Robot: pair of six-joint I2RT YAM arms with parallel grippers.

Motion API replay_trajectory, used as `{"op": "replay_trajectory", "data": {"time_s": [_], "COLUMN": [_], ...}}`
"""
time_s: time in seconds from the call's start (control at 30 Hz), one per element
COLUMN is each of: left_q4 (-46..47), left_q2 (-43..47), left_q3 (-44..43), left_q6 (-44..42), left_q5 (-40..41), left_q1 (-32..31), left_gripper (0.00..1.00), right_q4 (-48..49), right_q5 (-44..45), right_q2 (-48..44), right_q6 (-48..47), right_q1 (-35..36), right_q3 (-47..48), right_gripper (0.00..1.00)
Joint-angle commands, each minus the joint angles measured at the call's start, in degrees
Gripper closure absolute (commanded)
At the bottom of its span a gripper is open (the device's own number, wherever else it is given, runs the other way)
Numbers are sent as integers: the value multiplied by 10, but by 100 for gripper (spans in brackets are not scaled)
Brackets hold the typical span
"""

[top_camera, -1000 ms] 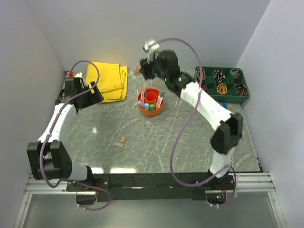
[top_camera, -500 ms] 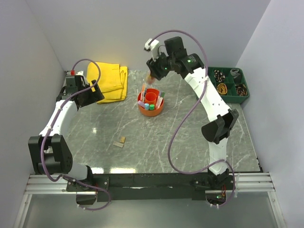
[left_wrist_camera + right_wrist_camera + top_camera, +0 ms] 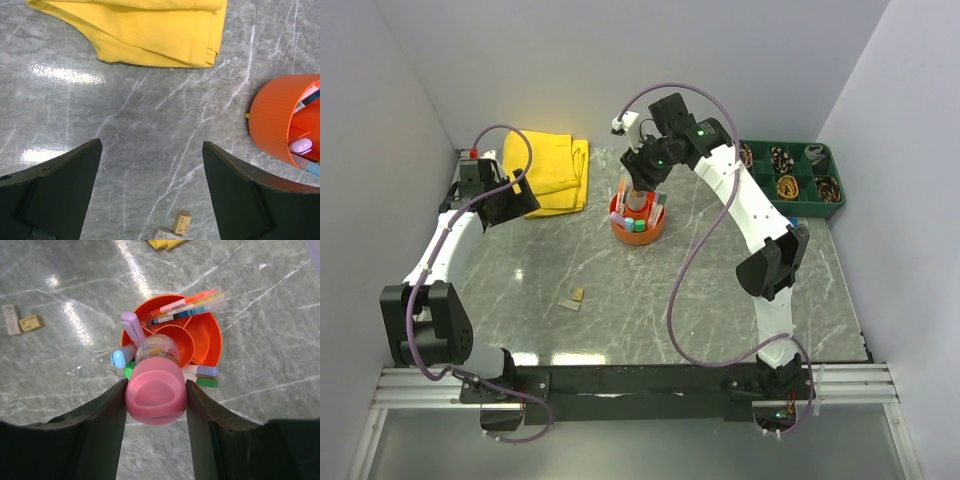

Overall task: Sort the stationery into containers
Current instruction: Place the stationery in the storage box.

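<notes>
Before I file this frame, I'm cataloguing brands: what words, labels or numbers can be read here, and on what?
Nothing is legible in any view.
Eraser blocks: any print is too small to read.
Pens in the orange organiser: barrel markings are blurred.
Pink-capped tube: no lettering shows.

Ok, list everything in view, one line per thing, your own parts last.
table: one, grey marble, under everything
organiser bowl: one, orange, rear middle of the table
pens and markers: several, mixed colours, in the bowl's outer ring
lilac stick: one, lilac, in the outer ring
pink-capped tube: one, clear with pink cap, over the bowl's middle
eraser blocks: two, tan and pale, side by side on the table
cloth: one, yellow, folded, rear left
compartment tray: one, green, rear right
left gripper: open, empty, above bare table
right gripper: shut on the pink-capped tube
</notes>
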State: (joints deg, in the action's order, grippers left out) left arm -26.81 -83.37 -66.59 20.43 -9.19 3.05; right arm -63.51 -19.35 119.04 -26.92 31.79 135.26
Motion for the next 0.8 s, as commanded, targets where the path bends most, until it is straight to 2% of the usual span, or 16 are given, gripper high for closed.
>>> {"op": "replay_trajectory", "data": {"time_s": [0.0, 0.73, 0.77], "left_q4": [19, 25, 25], "left_q2": [18, 13, 12], "left_q3": [6, 13, 15], "left_q6": [0, 0, -5], "left_q5": [-7, -29, -36], "left_q1": [2, 2, 2], "left_gripper": [12, 11, 11], "right_q4": [6, 30, 26], "right_q5": [13, 44, 43], "right_q2": [10, 53, 55], "right_q6": [-8, -13, -13], "right_q1": [2, -1, -1], "right_q3": [-4, -15, -17], "right_gripper": [100, 100, 96]}}
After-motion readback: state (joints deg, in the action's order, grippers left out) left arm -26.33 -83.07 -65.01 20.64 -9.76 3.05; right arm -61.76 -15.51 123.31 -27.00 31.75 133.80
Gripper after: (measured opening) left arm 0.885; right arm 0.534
